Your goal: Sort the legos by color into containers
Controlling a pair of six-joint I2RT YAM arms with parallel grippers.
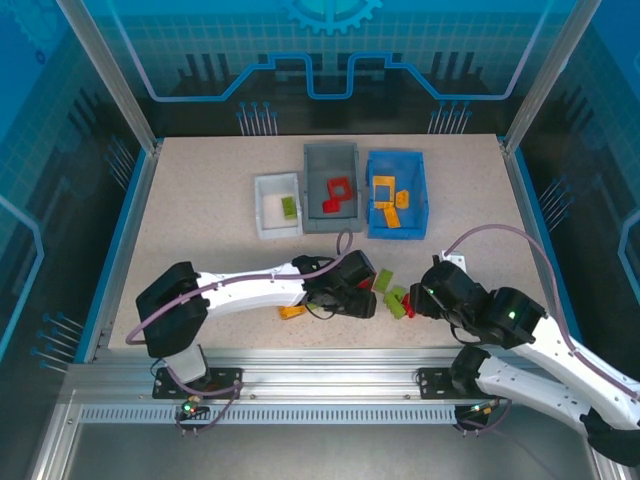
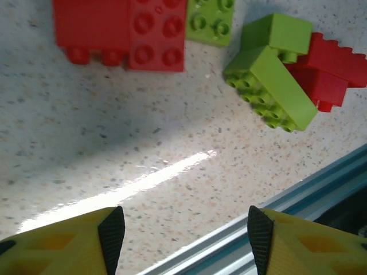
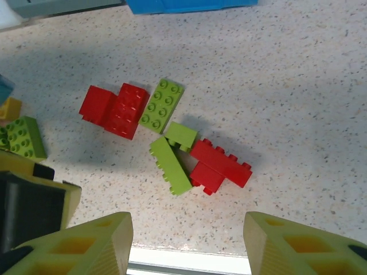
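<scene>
Loose legos lie between my two grippers near the table's front edge: a red pair [image 3: 114,109], a flat green brick [image 3: 161,105], and two green bricks [image 3: 170,165] leaning against two red bricks [image 3: 221,166]. In the left wrist view the same pile shows as red bricks [image 2: 123,31] and green bricks [image 2: 269,80] ahead of the fingers. My left gripper [image 2: 183,229] is open over bare table, just left of the pile [image 1: 395,295]. The right gripper [image 3: 186,229] is open too, on the pile's near right. The white bin [image 1: 262,210], grey bin [image 1: 312,190] and blue bin [image 1: 420,200] stand behind.
An orange brick [image 1: 292,312] lies under the left arm near the front edge. Another green brick [image 3: 23,137] and a yellow one [image 3: 8,109] lie beside the left gripper. The metal rail [image 2: 275,212] runs close in front of the left fingers. Green, red and orange-yellow pieces lie in the bins.
</scene>
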